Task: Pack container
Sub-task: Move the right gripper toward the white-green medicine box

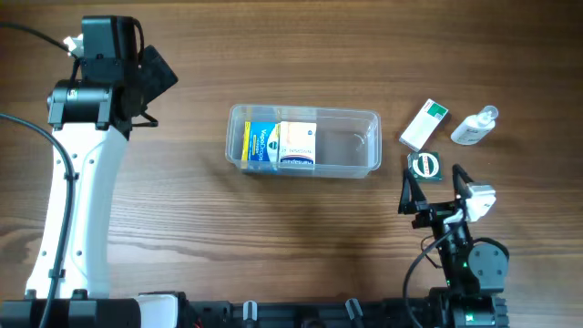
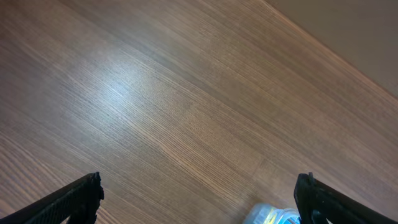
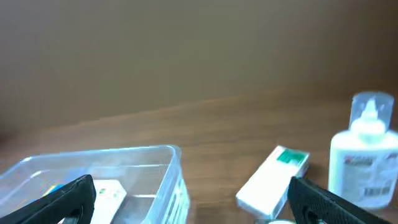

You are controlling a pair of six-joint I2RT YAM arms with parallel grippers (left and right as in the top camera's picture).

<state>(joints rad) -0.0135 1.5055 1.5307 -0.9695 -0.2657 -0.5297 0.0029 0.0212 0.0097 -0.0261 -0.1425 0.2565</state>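
Observation:
The clear plastic container (image 1: 351, 142) lies mid-table. It holds a blue-and-yellow box (image 1: 261, 144) and a white-and-orange box (image 1: 297, 144) in its left half; its right half is bare. My left gripper (image 1: 157, 80) is open and empty at the far left, well away from the container. In the left wrist view its fingers (image 2: 199, 199) are spread wide over bare wood, with a container corner (image 2: 272, 214) at the bottom edge. My right gripper (image 1: 435, 187) is open and empty, right of the container. The right wrist view (image 3: 193, 193) shows the container (image 3: 165, 168) ahead on the left.
A white box with a green end (image 1: 424, 124) (image 3: 272, 179), a small white bottle (image 1: 475, 127) (image 3: 364, 163) and a square dark green item (image 1: 425, 166) lie right of the container, just beyond my right gripper. The left arm's white link (image 1: 77, 210) crosses the table's left side.

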